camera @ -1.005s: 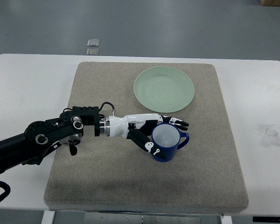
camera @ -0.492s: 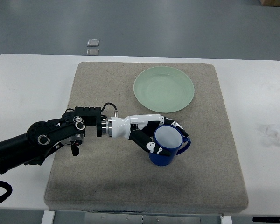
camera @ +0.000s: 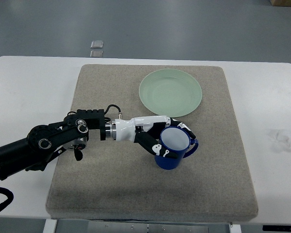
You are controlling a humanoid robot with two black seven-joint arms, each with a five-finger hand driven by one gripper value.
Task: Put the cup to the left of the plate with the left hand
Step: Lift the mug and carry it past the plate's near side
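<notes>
The left hand (camera: 160,137) wraps its fingers (camera: 161,150) around the blue cup (camera: 173,148), gripping it at the rim and side. The cup is held a little above the grey mat (camera: 102,184), just below the green plate (camera: 170,92).

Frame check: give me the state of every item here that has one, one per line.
Blue ceramic cup: upright, empty, gripped, near the plate, not yet left of it.
Pale green round plate: flat on the mat, empty.
Left hand: shut around the cup.
</notes>
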